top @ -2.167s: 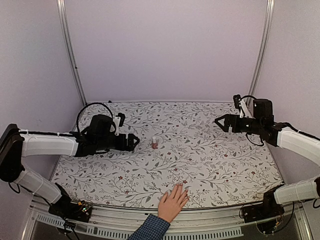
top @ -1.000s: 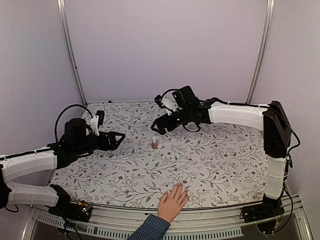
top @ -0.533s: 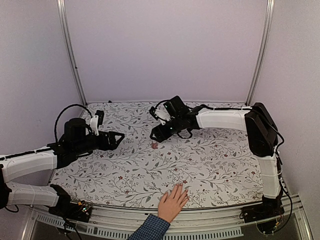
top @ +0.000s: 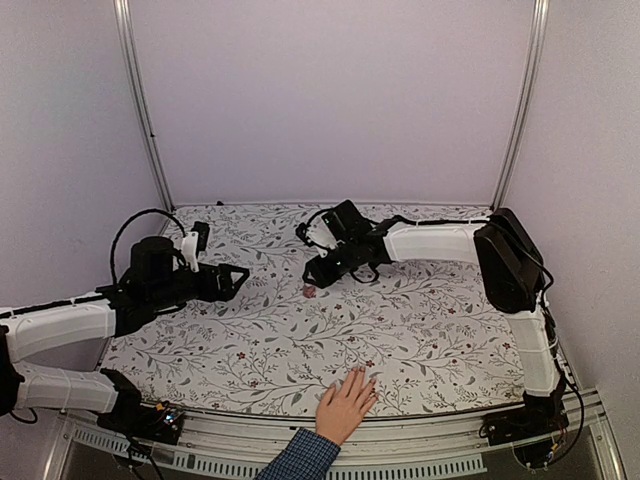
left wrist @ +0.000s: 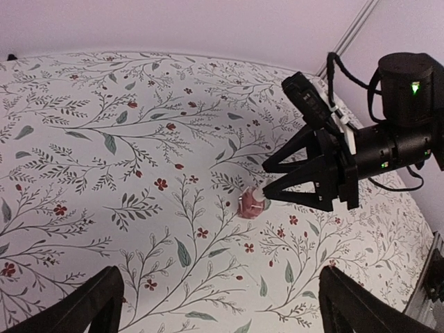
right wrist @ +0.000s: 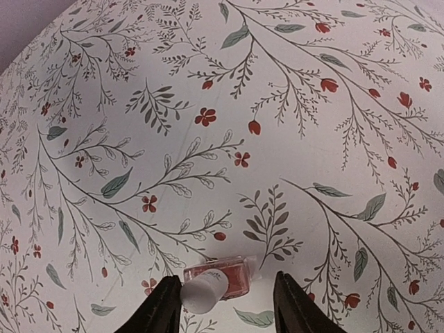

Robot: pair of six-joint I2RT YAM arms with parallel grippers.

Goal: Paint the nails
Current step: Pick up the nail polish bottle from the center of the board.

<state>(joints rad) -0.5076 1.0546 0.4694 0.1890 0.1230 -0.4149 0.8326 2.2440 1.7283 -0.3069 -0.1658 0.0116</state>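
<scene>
A robot lab cell: plain pale-lilac panel walls [top: 330, 100], silver metal corner posts [top: 142, 110], white-and-black robot arms [top: 440, 238] bolted to a floral-clothed table [top: 450, 330].

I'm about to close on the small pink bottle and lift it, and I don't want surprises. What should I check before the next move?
1. Pink bottle sits between the right claw's fingers: ok.
2. Firm grip on it: not ok, a gap shows beside one finger.
3. Bottle upright: cannot tell, it looks tilted in the right wrist view.
4. Left claw open and apart from the bottle: ok.
5. Hand flat at the near edge of the table, clear of both arms: ok.
6. Nails bare or painted: cannot tell, too small.
</scene>
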